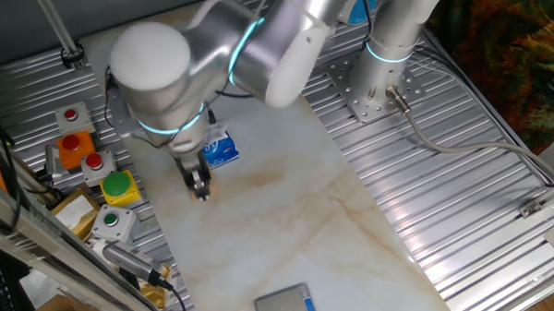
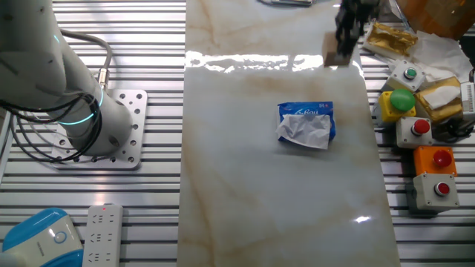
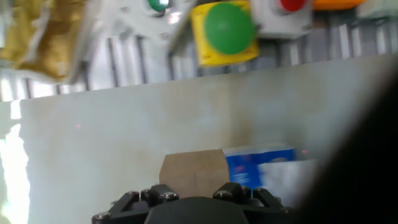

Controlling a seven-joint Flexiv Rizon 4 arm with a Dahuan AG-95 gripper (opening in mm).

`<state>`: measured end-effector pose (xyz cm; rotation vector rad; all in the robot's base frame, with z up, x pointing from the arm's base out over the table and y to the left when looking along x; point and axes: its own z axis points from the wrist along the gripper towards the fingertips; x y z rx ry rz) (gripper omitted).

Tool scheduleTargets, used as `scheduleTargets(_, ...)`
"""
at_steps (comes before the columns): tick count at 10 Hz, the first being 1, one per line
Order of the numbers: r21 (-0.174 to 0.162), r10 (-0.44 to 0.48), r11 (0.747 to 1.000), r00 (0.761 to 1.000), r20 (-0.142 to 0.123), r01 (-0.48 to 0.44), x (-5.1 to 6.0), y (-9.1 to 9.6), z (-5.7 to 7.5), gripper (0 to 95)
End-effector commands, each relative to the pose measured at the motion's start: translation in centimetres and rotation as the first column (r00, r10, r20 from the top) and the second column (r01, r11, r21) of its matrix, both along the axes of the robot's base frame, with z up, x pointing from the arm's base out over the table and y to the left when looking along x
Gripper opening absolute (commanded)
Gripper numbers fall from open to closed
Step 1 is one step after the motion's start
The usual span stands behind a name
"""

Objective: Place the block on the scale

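The block (image 3: 194,169), a plain tan wooden cuboid, sits between the jaws of my gripper (image 3: 194,190) in the hand view. In the other fixed view the gripper (image 2: 342,46) hangs over the marble slab's far right corner with the block (image 2: 333,54) at its tip. One fixed view shows the gripper (image 1: 200,187) over the slab, left of centre. The scale (image 1: 287,305), a flat grey slab with a blue strip, lies at the near edge, well away from the gripper.
A blue-and-white tissue pack (image 1: 218,151) (image 2: 306,124) (image 3: 261,163) lies on the slab right beside the gripper. Button boxes with a green button (image 3: 229,28) (image 2: 401,100) and red ones (image 2: 421,127) line the slab's edge. The arm's base (image 2: 111,130) stands on the ribbed table.
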<state>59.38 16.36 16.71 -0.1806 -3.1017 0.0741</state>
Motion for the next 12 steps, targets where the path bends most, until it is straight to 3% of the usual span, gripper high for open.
scheduleTargets(1, 0.0, -0.003, 1.0, 1.0, -0.01, 0.003, 1.4, 2.35, 0.69, 0.0)
scheduleTargets(2, -0.001, 0.002, 1.0, 1.0, -0.01, -0.002, 1.72, 3.07, 1.02, 0.0)
scheduleTargets(12, 0.019, -0.029, 0.999, 1.0, 0.007, 0.029, 1.66, 2.98, 0.95, 0.0)
